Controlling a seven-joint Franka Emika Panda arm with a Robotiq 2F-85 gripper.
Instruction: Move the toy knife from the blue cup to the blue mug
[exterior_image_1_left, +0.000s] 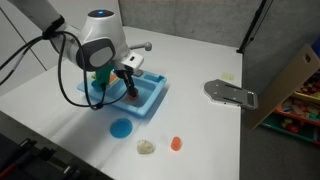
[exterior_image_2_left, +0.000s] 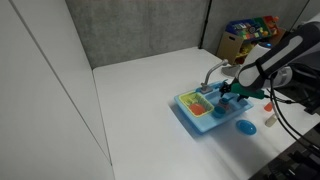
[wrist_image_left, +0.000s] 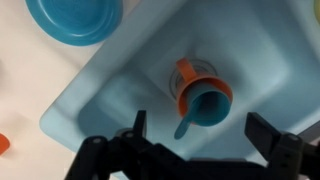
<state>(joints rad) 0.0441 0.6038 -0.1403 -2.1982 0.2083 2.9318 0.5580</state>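
Observation:
A blue toy sink (wrist_image_left: 120, 90) fills the wrist view and shows in both exterior views (exterior_image_1_left: 150, 100) (exterior_image_2_left: 195, 118). In it lies a blue cup (wrist_image_left: 208, 105) with a red-orange mug (wrist_image_left: 184, 72) round it and a blue stub pointing towards me. I cannot pick out the toy knife as a separate shape. My gripper (wrist_image_left: 200, 123) is open, hanging just above the cup with one finger on each side and touching nothing; it also shows in both exterior views (exterior_image_1_left: 128, 88) (exterior_image_2_left: 228, 97). I cannot clearly make out which is the plain blue mug.
A flat blue disc (exterior_image_1_left: 121, 127) (wrist_image_left: 75, 20) lies on the white table in front of the sink. Beside it are a beige piece (exterior_image_1_left: 147, 147) and an orange piece (exterior_image_1_left: 176, 143). A flat grey metal piece (exterior_image_1_left: 230, 92) lies further off. A shelf of coloured bins stands beyond the table's edge.

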